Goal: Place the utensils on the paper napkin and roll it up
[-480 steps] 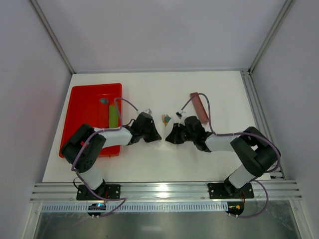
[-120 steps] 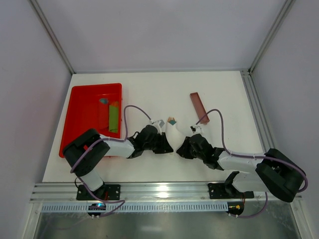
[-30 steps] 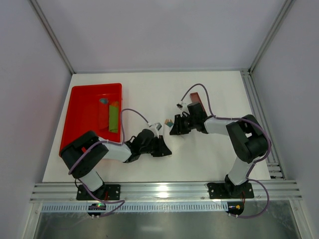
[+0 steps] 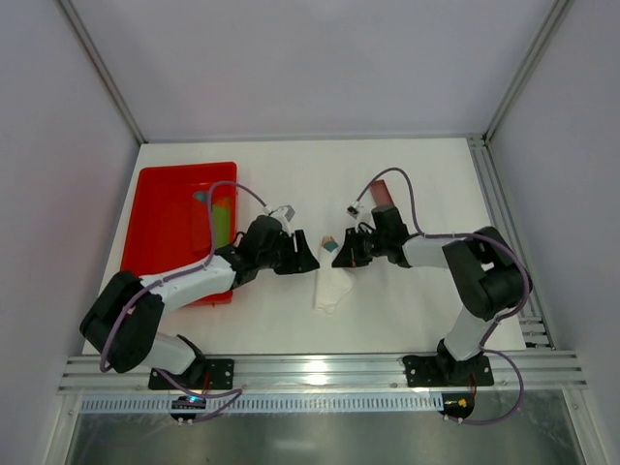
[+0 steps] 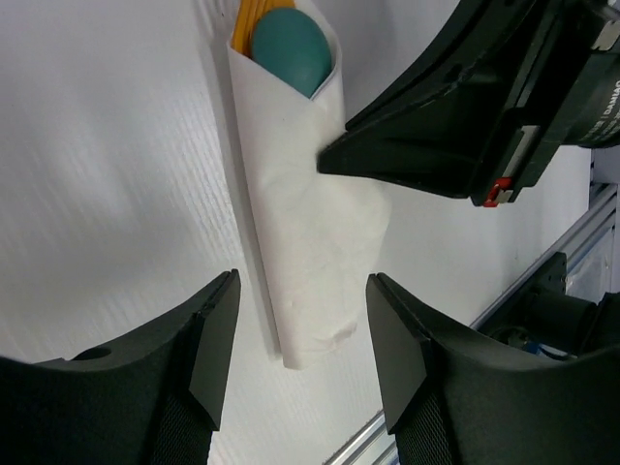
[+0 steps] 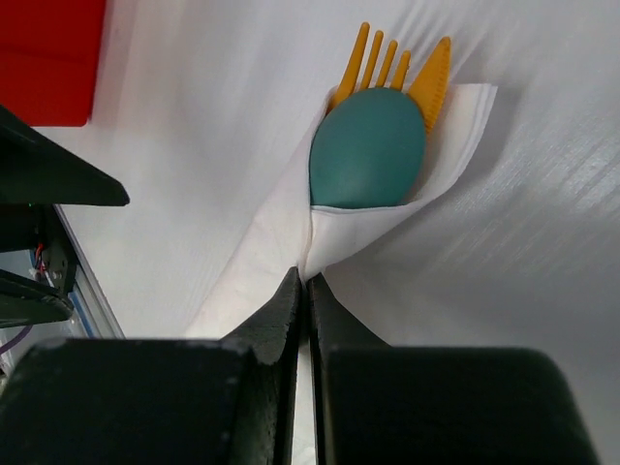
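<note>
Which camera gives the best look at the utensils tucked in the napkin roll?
Right wrist: the utensils show clearly, a teal spoon bowl over orange fork tines and a knife tip, poking from the paper napkin. Left wrist shows only the spoon bowl and an orange sliver. Top external shows just a teal speck.

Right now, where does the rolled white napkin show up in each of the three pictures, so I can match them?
Top view: the napkin lies near the centre, a short slanted white roll.
Left wrist view: it runs from the top edge down through the middle.
Right wrist view: it sits in the centre, opening toward the upper right.
Shared landmark: the teal spoon poking out of one end.
</note>
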